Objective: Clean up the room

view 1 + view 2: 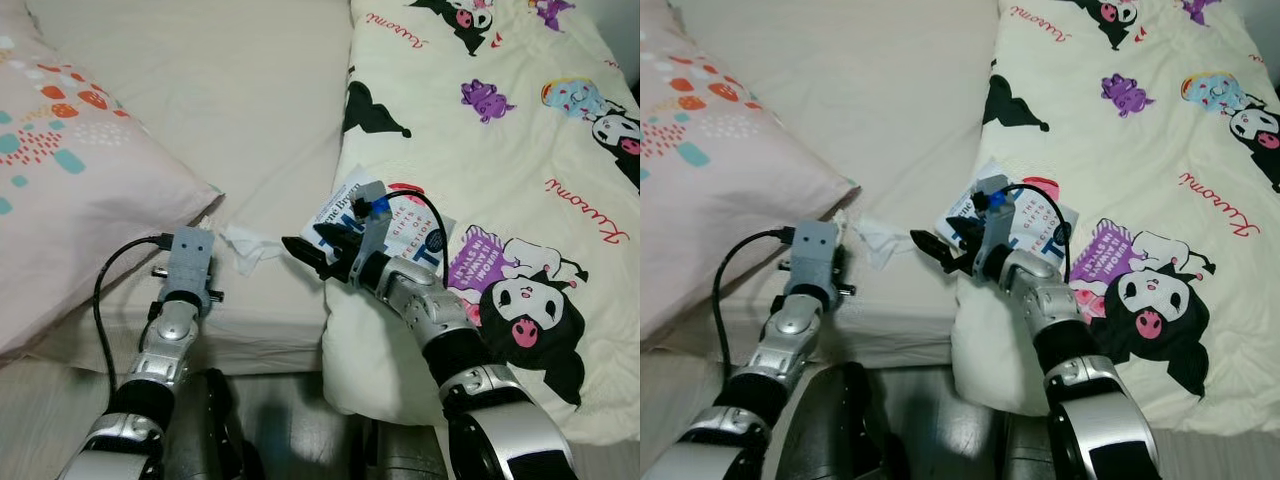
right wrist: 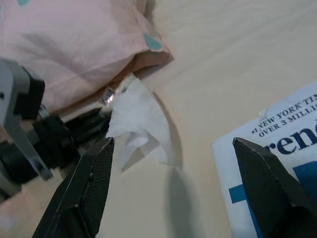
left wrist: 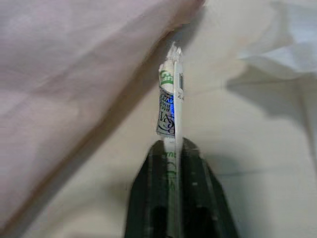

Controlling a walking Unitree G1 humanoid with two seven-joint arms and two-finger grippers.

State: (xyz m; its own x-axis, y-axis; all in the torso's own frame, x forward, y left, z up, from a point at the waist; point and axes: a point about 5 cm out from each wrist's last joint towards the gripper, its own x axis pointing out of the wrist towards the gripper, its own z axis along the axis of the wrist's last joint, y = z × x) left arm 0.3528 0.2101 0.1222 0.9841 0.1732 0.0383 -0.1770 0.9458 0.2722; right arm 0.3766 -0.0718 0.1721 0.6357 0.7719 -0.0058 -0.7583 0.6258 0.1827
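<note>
Bed with cream sheet. Landmark: the crumpled tissue lying on the sheet near the bed's front edge.

Pink patterned pillow lies to the robot's left of the tissue, its corner just beside it. Cartoon-print quilt lies to the right of the tissue, covering that side of the bed. A book with a white and blue cover rests on the quilt's near edge, right of the tissue.

Left claw: pinched tight on a thin wrapper, white with green and blue print, standing upright between the fingers. In the right wrist view this claw sits right at the tissue's left side, under the pillow corner; whether it touches the tissue, cannot tell.

Right claw: fingers spread wide, nothing between them. It hovers low between tissue and book, tips pointing toward the tissue, near it but apart. In its wrist view one finger sits below the tissue, the other over the book's corner.

Grey floor shows below the bed edge.
</note>
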